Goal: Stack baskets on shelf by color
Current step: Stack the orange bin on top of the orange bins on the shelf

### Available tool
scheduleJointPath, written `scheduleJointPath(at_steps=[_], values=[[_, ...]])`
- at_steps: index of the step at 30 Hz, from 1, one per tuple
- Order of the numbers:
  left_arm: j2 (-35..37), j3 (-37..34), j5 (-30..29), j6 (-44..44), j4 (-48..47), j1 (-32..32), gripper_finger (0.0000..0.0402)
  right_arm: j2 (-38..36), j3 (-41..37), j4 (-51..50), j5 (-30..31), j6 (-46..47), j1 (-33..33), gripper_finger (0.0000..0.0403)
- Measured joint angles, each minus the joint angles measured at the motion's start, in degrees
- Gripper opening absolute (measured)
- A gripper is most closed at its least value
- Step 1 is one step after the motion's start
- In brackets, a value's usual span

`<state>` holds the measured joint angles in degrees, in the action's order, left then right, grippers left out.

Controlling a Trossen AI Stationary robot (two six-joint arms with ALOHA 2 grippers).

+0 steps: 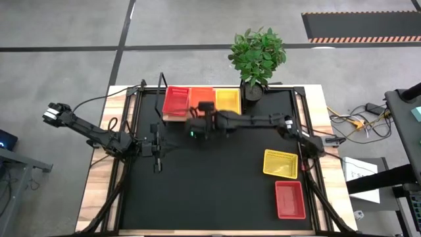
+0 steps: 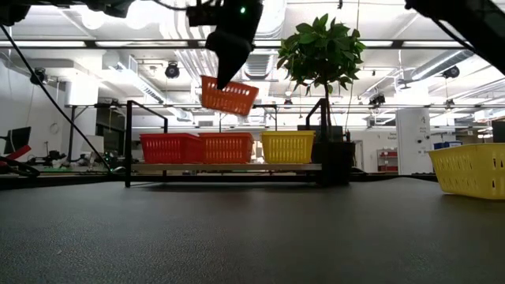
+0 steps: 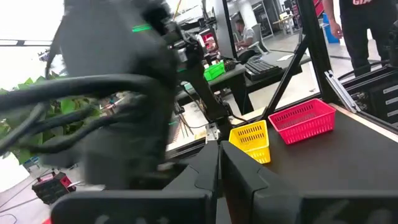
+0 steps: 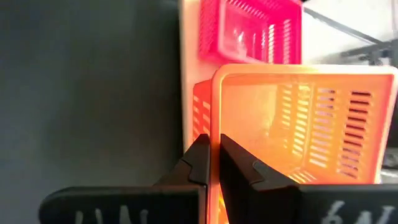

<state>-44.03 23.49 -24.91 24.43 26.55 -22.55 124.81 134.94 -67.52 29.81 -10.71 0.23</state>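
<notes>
Black tabletop point(image 1: 217, 184), right claw point(image 2: 223, 79) pinching orange basket point(image 2: 229, 96) above shelf point(image 2: 225, 167), left claw point(image 1: 156, 166) closed empty.

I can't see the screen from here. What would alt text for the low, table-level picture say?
A dark robot gripper reaching down from above holds an orange basket, tilted, in the air over a low shelf. On the shelf a red basket, an orange basket and a yellow basket stand in a row beside a potted plant; another yellow basket sits at the right edge.
</notes>
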Motion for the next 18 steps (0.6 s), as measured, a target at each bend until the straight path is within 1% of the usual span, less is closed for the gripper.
scheduleJointPath(at_steps=[5, 11, 18], values=[[-0.01, 0.0, 0.0, 0.02, 0.0, 0.0, 0.0001, 0.13, -0.14, 6.93, -7.03, -3.17, -5.32, 0.0012], [-0.07, 0.0, 0.0, 0.16, 0.0, 0.0, 0.0001, 0.13, -0.32, 9.1, -14.25, -1.8, -10.48, 0.0012], [-0.07, 0.0, 0.0, 0.62, 0.0, 0.0, 0.0001, 0.15, -0.85, 9.1, -15.94, -0.39, -12.44, 0.0014]])
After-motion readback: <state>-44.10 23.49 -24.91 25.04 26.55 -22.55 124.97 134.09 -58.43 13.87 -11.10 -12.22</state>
